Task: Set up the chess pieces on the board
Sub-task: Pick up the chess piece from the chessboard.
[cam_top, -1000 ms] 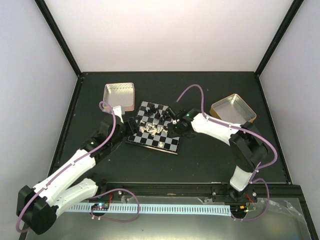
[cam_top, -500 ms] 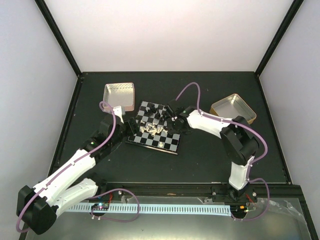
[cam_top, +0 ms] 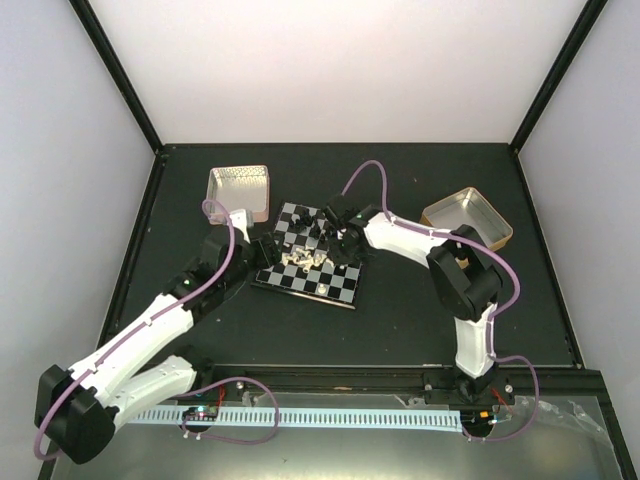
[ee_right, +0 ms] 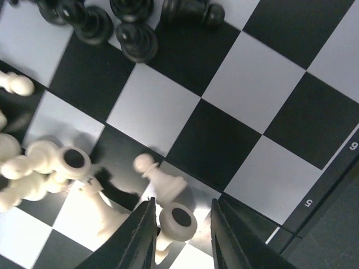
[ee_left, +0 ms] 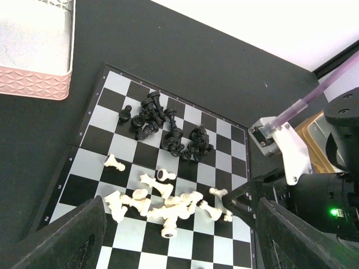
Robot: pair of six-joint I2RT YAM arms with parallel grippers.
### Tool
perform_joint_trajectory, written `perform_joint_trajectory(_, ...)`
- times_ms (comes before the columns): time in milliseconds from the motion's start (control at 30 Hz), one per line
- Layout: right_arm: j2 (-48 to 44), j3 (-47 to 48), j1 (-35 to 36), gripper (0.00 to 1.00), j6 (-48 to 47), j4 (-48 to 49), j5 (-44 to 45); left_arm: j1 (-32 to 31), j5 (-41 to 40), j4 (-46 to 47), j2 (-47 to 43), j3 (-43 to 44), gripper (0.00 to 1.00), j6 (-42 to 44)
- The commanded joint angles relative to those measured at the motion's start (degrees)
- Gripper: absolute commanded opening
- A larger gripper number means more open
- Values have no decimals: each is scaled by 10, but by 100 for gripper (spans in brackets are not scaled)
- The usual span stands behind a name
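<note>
step: right gripper (ee_right: 180, 227) is lined up on a toppled cream piece (ee_right: 178, 219) by the board's (cam_top: 343, 291) right edge, next to the "5" printed on the edge strip.
right jaws: partly open, one finger on each side of that piece with a slim gap on both sides. No hold yet, as I read it.
left gripper (ee_left: 179, 224): at the board's left edge, jaws wide apart, nothing in them.
pieces: all on the board, none lined up. Black pieces (ee_left: 168, 126) are clumped on the far half, cream pieces (ee_left: 162, 204) heaped on the near half, most lying down.
how to grip: centre on the piece, then close slowly. It is round and tiny and will likely roll or squirt out if pinched off-centre. A pawn (ee_right: 160, 178) lies just beside it toward the board's middle, so keep that finger clear of it. Lift straight up before traversing.
surface: dark matte table (cam_top: 420, 320). The board lies flat, skewed to the table edge.
room: pale walls, black corner struts. Pink tin (cam_top: 238, 192) sits just off the board's far-left corner, gold tin (cam_top: 466, 217) well to the board's right.
</note>
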Motion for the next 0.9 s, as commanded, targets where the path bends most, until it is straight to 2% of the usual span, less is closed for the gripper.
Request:
perform_joint_trajectory(0, 10, 3, 0, 27, -27, -25, 13, 2, 13, 11, 8, 29, 75, 8)
perform_joint_trajectory(400, 16, -15, 1, 23, -36, -13, -1, 2, 16, 11, 10, 30, 75, 7)
perform_joint_trajectory(500, 6, -23, 0, 15, -39, -5, -8, 2, 20, 12, 11, 31, 75, 7)
perform_joint_trajectory(700, -71, -67, 0, 14, -27, 25, -55, 1, 58, 29, 11, 24, 74, 16)
perform_joint_trajectory(867, -173, -137, -9, 14, 54, 90, -139, -5, 122, 104, 1, -9, 73, 38)
